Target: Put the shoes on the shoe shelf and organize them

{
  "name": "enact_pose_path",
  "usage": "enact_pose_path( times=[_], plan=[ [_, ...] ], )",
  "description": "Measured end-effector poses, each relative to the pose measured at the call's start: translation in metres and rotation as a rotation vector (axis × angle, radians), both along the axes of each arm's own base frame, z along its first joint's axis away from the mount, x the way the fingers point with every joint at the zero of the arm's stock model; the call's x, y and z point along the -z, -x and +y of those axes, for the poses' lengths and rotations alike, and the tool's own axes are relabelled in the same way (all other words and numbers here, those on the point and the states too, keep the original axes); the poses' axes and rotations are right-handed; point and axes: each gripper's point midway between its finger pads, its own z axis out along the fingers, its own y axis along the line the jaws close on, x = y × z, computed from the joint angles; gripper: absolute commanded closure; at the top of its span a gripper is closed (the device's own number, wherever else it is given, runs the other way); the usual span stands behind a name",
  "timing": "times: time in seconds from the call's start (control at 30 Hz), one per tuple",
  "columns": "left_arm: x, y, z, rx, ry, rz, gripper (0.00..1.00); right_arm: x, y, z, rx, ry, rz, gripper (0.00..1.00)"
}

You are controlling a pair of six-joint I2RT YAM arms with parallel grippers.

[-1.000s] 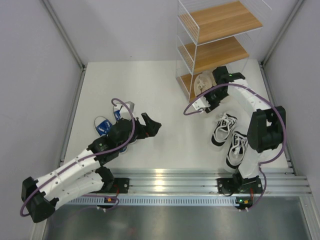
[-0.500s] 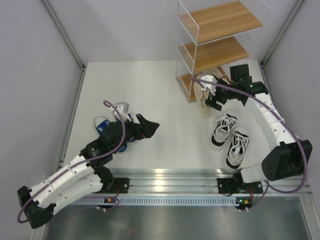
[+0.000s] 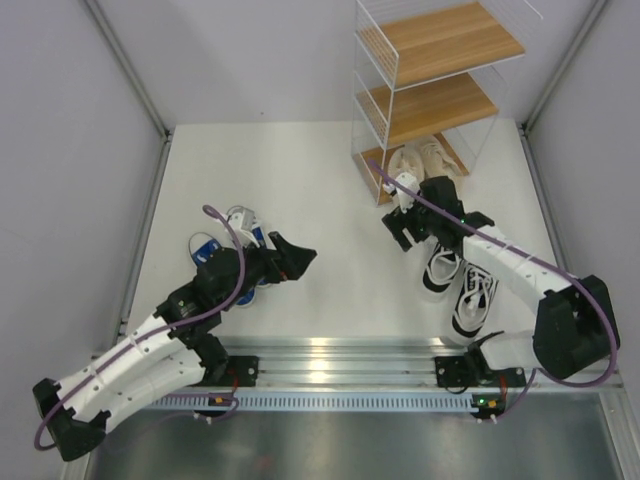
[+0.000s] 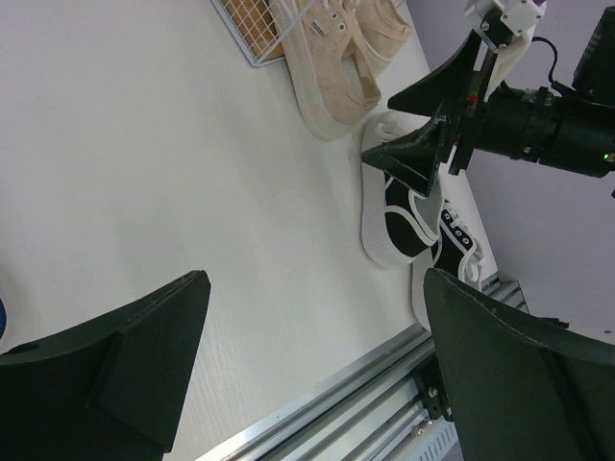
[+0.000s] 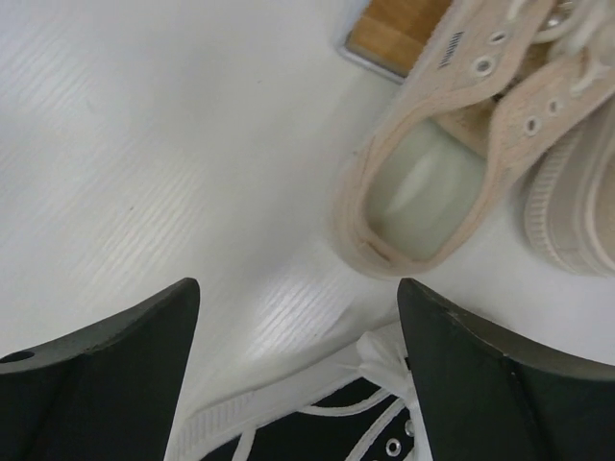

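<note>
My right gripper (image 3: 403,226), jaws apart and empty, hovers just beside the black sneakers (image 3: 445,262).
They lie just near-right of my jaws, side by side, long axes running far to near, by the right edge of the table (image 3: 330,180). The beige pair (image 3: 420,160) fills the bottom tier of the shoe shelf (image 3: 440,40); the upper tiers show bare wood. My left gripper (image 3: 293,253), also apart and empty, sits well left, by the blue sneakers (image 3: 204,247).
</note>
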Motion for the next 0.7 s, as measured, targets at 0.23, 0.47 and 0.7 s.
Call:
enact_pose_path(
  times=[0.23, 0.47, 0.7],
  plan=[
    [0.003, 0.001, 0.001, -0.001, 0.000, 0.004, 0.02, -0.018, -0.033, -0.012, 0.244, 0.024, -0.176, 0.27],
    [0.018, -0.001, -0.003, 0.004, -0.034, 0.038, 0.02, -0.003, -0.040, -0.018, 0.321, 0.036, -0.164, 0.33],
    [0.018, -0.001, -0.003, 0.007, -0.034, 0.039, 0.02, 0.028, -0.044, -0.021, 0.339, 0.086, -0.094, 0.53]
  ],
)
